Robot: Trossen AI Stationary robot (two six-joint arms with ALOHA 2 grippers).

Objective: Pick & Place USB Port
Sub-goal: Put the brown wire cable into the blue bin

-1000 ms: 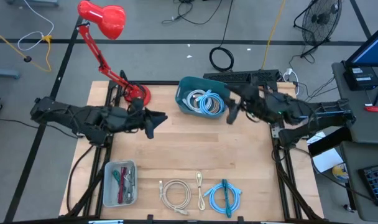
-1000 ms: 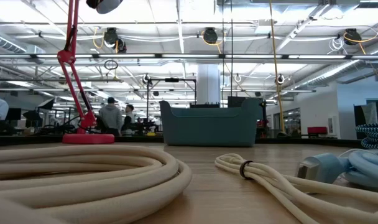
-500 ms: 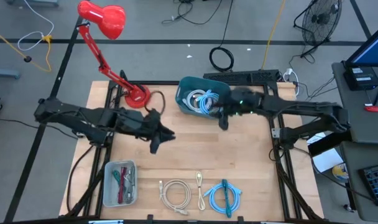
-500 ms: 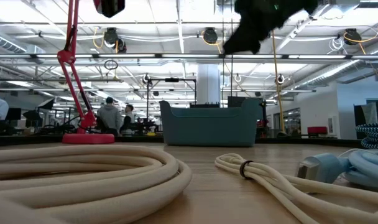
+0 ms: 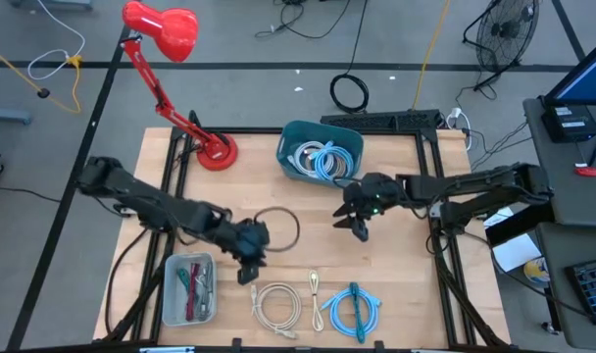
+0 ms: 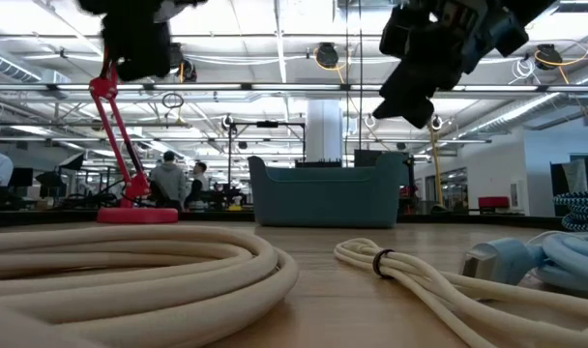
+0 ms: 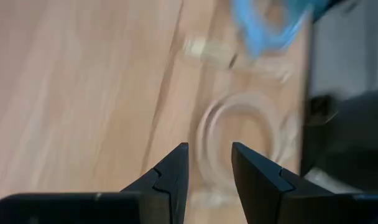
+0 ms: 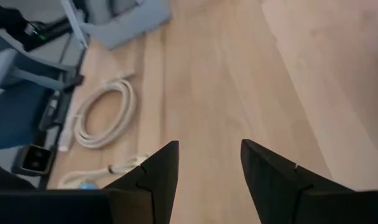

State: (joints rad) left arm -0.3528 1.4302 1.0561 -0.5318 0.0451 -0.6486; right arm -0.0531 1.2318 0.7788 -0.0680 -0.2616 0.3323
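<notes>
Dark claws (image 7: 207, 168) (image 8: 207, 163) parted (both empty)

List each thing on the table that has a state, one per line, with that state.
left tool: open, empty, above the white cable
right tool: open, empty, over bare wood
white cable: coiled, flat on the table
blue cable: coiled, near the table's front edge
short cable: bundled, between the two coils
blue bin: upright, holding coiled cables
clear tray: holding small items
red lamp: standing upright
</notes>
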